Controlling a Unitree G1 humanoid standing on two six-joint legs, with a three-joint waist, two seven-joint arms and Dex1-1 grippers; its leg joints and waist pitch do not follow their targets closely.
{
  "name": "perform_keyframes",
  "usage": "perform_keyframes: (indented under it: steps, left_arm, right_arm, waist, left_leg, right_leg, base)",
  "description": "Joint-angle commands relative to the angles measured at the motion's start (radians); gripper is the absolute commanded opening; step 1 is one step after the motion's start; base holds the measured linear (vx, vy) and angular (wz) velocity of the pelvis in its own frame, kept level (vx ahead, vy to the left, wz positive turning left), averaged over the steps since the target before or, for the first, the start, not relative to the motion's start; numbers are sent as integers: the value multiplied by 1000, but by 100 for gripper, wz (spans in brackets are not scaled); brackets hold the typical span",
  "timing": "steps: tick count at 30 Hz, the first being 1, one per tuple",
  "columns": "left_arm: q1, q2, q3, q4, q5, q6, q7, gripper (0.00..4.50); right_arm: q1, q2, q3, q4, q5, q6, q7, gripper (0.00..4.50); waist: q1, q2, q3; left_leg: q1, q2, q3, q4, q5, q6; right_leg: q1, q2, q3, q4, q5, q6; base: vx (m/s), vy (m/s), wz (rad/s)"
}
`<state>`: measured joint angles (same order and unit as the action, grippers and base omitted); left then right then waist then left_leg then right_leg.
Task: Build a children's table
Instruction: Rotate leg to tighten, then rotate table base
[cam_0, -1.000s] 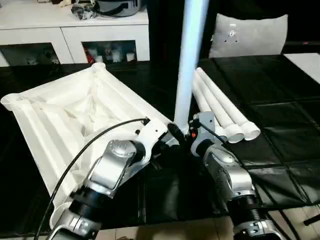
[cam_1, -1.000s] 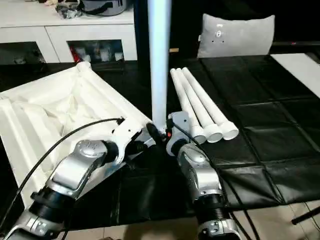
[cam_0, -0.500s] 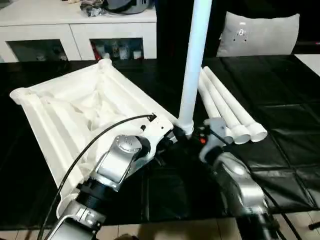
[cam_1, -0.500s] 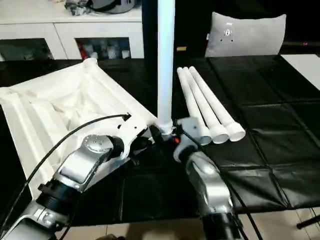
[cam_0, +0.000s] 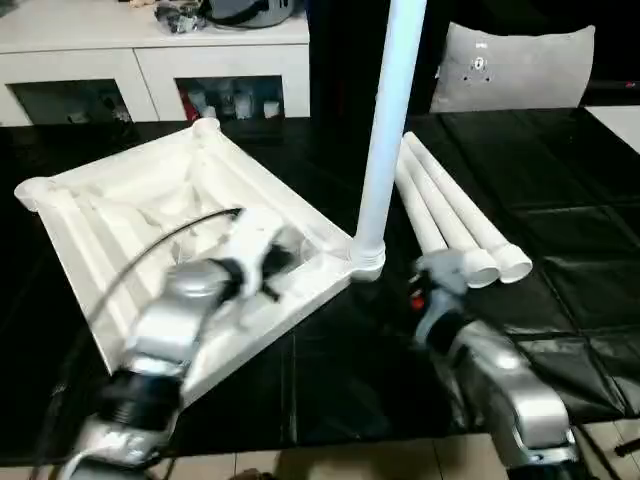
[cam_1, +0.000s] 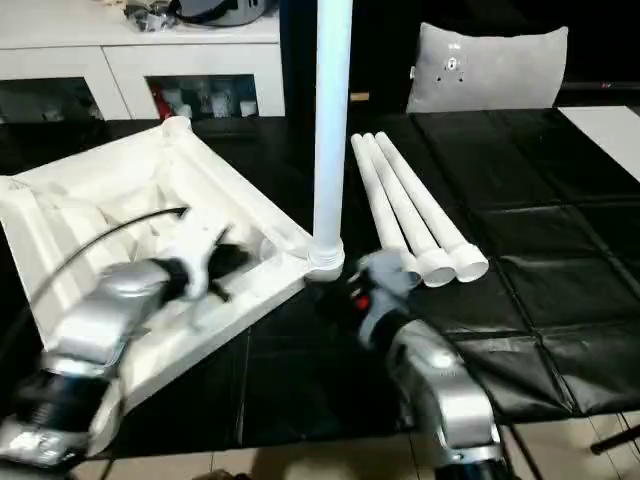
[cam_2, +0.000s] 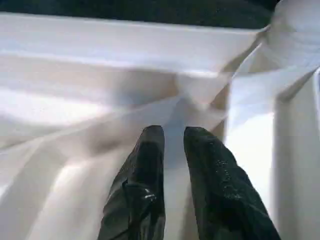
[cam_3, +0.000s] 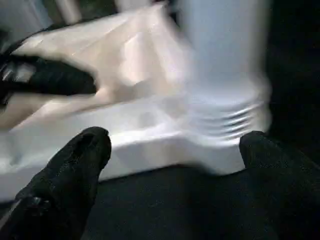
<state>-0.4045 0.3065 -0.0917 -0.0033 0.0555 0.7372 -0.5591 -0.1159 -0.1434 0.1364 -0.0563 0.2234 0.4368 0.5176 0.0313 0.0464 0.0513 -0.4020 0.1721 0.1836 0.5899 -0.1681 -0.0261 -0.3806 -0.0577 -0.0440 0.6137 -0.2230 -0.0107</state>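
Right gripper (cam_3: 172, 150) stands wide open with nothing in it, fingers (cam_3: 75, 165) spread either side of the seated leg's base and clear of it. Left gripper (cam_2: 172, 137) shows a narrow gap between its black fingers (cam_2: 150, 150), empty, hovering over the ribbed underside of the tabletop (cam_0: 120, 210).

Your tabletop lies upside down on the black mat (cam_0: 560, 190), skewed, one corner toward the robot's middle. One leg (cam_0: 385, 130) stands upright in that near corner socket (cam_0: 366, 262); its top is cut off by the frame edge. Three spare legs (cam_0: 450, 215) lie side by side on the mat just right of the socket, wide ends toward the robot.

Around you: white cabinet (cam_0: 150, 70) with glass doors behind the tabletop, clutter on top too small to read; grey cushion panel (cam_0: 515, 65) propped behind the spare legs.

Left arm (cam_0: 180, 320) is blurred in the head views and covers part of the tabletop's near edge, cable (cam_0: 160, 245) looping over it. Right forearm (cam_0: 500, 380) sits low, beside the spare legs' ends.

Open mat in front of the socket corner and to the right past the spare legs; the mat's near edge runs close to the forearms.
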Motion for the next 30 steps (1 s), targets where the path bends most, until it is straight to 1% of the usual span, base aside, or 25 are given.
perform_keyframes:
  steps: [1,2,4,6,7,8,9,10,11,13,14,15,16,17,18,19,20,21,22,24,25,26,28,29,30]
  left_arm:
    - [8,28,26,-59,10,36,-12,88]
    - [21,56,27,-94,15,57,-24,88]
    - [46,118,33,-157,37,109,-30,88]
    - [61,164,31,-186,64,135,-26,88]
    - [69,190,29,-194,83,148,-20,88]
    - [70,192,29,-194,84,149,-19,88]
    - [79,224,28,-201,100,164,-11,88]
    - [93,281,34,-206,136,192,14,60]
    - [100,313,39,-204,161,206,31,60]
    - [105,328,38,-203,173,212,36,50]
    - [117,366,27,-199,195,212,39,50]
    - [117,366,27,-199,195,212,39,27]
    - [130,406,19,-201,219,214,42,20]
    - [134,418,18,-201,225,216,42,20]
    - [138,431,20,-199,235,215,48,17]
    - [138,431,20,-199,235,215,48,5]
    - [142,443,20,-195,245,213,52,5]
    - [153,476,5,-186,256,216,49,5]
    - [168,510,-20,-177,255,226,28,5]
    - [182,522,-34,-181,243,241,3,5]
    - [190,527,-41,-184,236,250,-14,5]
    - [198,532,-53,-197,228,263,-32,5]
    - [199,508,-49,-219,191,290,-54,5]
    - [199,508,-49,-219,191,290,-54,5]
    - [198,517,-77,-231,171,304,-103,5]
  right_arm:
    - [-18,-10,27,3,-11,20,32,450]
    - [-27,-11,36,13,-10,34,41,450]
    - [-45,-18,63,36,-34,35,47,450]
    - [-53,-18,73,44,-41,35,42,450]
    - [-58,-17,78,46,-45,36,37,450]
    - [-58,-17,78,46,-45,36,37,450]
    - [-64,-17,82,45,-45,42,34,450]
    - [-75,-15,88,44,-43,54,31,450]
    - [-80,-12,90,44,-39,63,31,450]
    - [-82,-11,91,43,-36,68,32,450]
    - [-85,-11,96,47,-41,71,31,450]
    - [-85,-11,96,47,-41,71,31,450]
    - [-85,-14,109,57,-55,64,32,450]
    - [-84,-15,113,59,-59,62,32,450]
    - [-83,-14,116,60,-62,62,33,450]
    - [-83,-14,116,60,-62,62,33,450]
    - [-82,-14,117,60,-63,63,32,450]
    - [-83,-15,121,63,-67,66,29,450]
    - [-85,-15,125,69,-71,69,25,450]
    - [-88,-15,127,77,-76,71,20,450]
    - [-89,-14,128,82,-79,72,17,450]
    - [-93,-14,129,89,-82,71,13,450]
    - [-104,-11,128,109,-85,67,7,450]
    - [-104,-11,128,109,-85,67,7,450]
    - [-121,0,123,144,-85,64,-2,450]
  waist:
    - [3,5,-59]
    - [5,6,-58]
    - [7,2,-58]
    - [8,6,-57]
    - [8,6,-58]
    - [9,6,-58]
    - [9,3,-59]
    - [7,0,-60]
    - [5,1,-59]
    - [5,5,-58]
    - [7,5,-58]
    - [6,6,-58]
    - [9,5,-59]
    - [8,5,-59]
    - [9,7,-60]
    - [9,7,-60]
    - [12,7,-59]
    - [12,5,-59]
    - [12,10,-59]
    - [10,8,-58]
    - [10,8,-59]
    - [10,12,-59]
    - [10,9,-60]
    - [11,10,-60]
    - [13,13,-60]
  left_leg:
    - [32,60,-31,-72,-214,29]
    - [33,60,-32,-73,-222,21]
    - [32,61,-34,-75,-220,13]
    - [35,60,-32,-75,-224,3]
    - [33,59,-33,-75,-218,0]
    - [34,58,-32,-75,-218,-1]
    - [34,58,-33,-74,-213,-2]
    - [33,57,-33,-74,-206,-2]
    - [31,55,-33,-75,-201,0]
    - [35,56,-34,-74,-210,-2]
    - [36,56,-34,-74,-210,-7]
    - [36,56,-33,-75,-214,-9]
    - [38,57,-33,-75,-215,-12]
    - [33,56,-34,-76,-211,-13]
    - [37,57,-34,-75,-220,-17]
    - [37,57,-34,-75,-220,-17]
    - [38,56,-34,-76,-229,-22]
    - [37,55,-34,-76,-230,-23]
    - [37,54,-35,-76,-235,-26]
    - [36,54,-35,-77,-240,-28]
    - [38,54,-35,-77,-243,-30]
    - [40,55,-35,-77,-246,-33]
    - [40,55,-34,-77,-240,-37]
    - [40,54,-33,-76,-241,-38]
    - [40,54,-34,-76,-245,-38]
  right_leg:
    - [29,-79,43,-76,-96,-203]
    - [30,-80,44,-76,-112,-202]
    - [29,-79,43,-74,-115,-201]
    - [25,-77,44,-74,-120,-195]
    - [27,-79,45,-72,-117,-191]
    - [26,-77,45,-73,-115,-187]
    - [27,-77,44,-71,-110,-185]
    - [28,-76,43,-69,-100,-182]
    - [29,-75,43,-67,-96,-179]
    - [25,-76,43,-70,-111,-179]
    - [25,-77,44,-71,-111,-180]
    - [23,-76,44,-70,-108,-180]
    - [22,-76,43,-70,-107,-179]
    - [25,-75,43,-67,-97,-178]
    - [22,-76,43,-68,-100,-179]
    - [22,-76,43,-68,-100,-179]
    - [21,-76,44,-69,-106,-179]
    - [22,-76,44,-69,-107,-177]
    - [21,-77,45,-68,-116,-171]
    - [20,-76,45,-68,-120,-169]
    - [19,-77,45,-68,-124,-172]
    - [19,-77,45,-69,-120,-176]
    - [19,-77,45,-65,-103,-184]
    - [19,-77,45,-66,-100,-188]
    - [19,-78,45,-66,-99,-190]
  base:
    - [0,0,0]
    - [0,0,0]
    - [0,0,0]
    - [0,0,0]
    - [0,0,0]
    - [0,0,0]
    - [0,0,0]
    - [0,0,0]
    - [0,0,0]
    - [0,0,0]
    - [0,0,0]
    - [0,0,0]
    - [0,0,0]
    - [0,0,0]
    - [0,0,0]
    - [0,0,0]
    - [0,0,0]
    - [0,0,0]
    - [0,0,0]
    - [0,0,0]
    - [0,0,0]
    - [0,0,0]
    - [0,0,0]
    - [0,0,0]
    - [0,0,0]
